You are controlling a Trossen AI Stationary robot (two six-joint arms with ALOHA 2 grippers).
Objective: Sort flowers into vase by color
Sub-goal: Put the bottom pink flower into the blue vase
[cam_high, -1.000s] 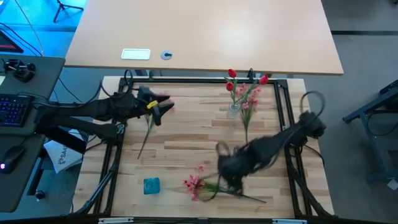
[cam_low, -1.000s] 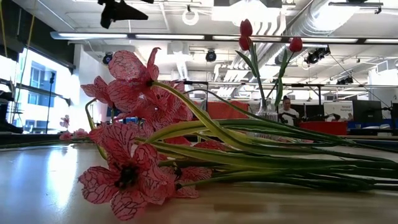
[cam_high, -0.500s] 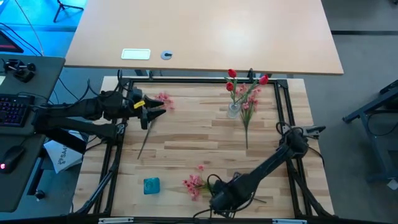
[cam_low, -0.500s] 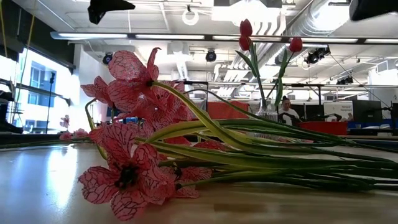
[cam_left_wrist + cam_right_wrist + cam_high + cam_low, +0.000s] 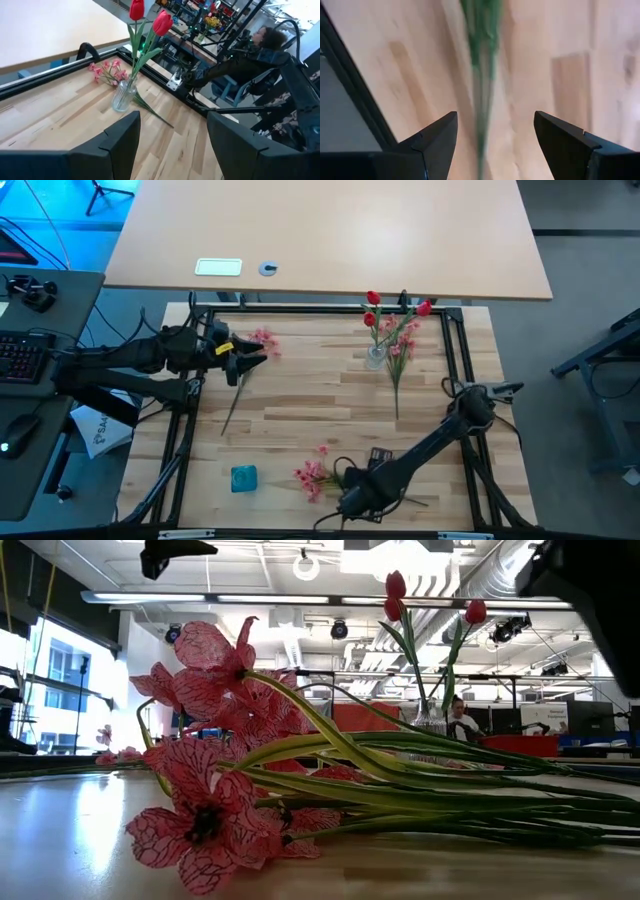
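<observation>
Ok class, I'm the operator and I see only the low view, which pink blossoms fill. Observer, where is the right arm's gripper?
Observer: In the high view, the right gripper is low over the green stems of the pink flowers near the table front edge.
Operator: Fingers open?
Observer: Yes. The right wrist view shows them apart, with a stem in line between them.
Operator: And the left?
Observer: The left gripper is open at back left, beside another pink spray.

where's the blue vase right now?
In the high view the blue vase stands near the table's front edge, left of centre, just left of the pink flower bunch lying on the wood; the right tool is beyond that bunch.
</observation>
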